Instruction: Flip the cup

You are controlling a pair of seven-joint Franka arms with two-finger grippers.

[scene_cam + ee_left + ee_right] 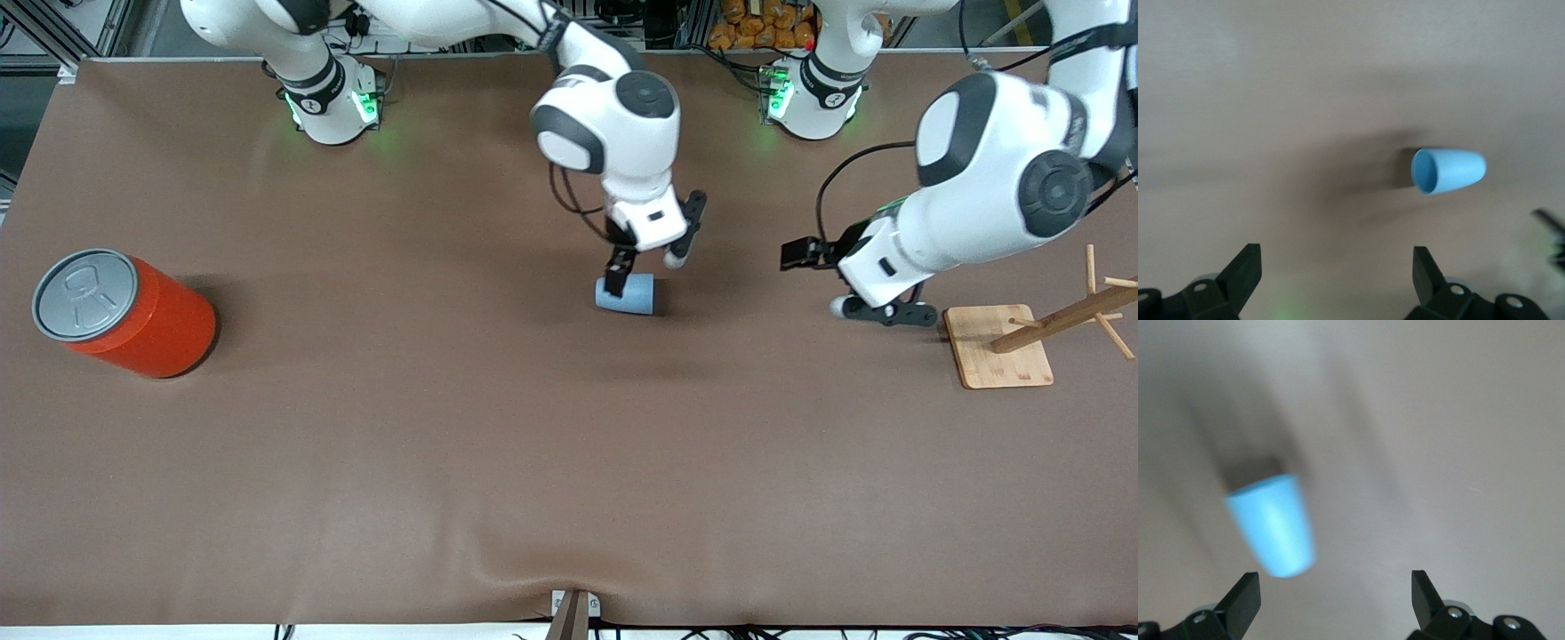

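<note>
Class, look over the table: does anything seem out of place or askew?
Yes. The cup lies on its side mid-table under the right gripper, whose jaws are open. The red can stands upright.

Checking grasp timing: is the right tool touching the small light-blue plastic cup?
Apart. In the right wrist view, the cup lies on its side ahead of the open right tool, neither finger reaching it.

Your two arms: glossy white shells, dark grey joint caps.
You see green lights at both bases, black cables along the links, black fingers with silver screws.
</note>
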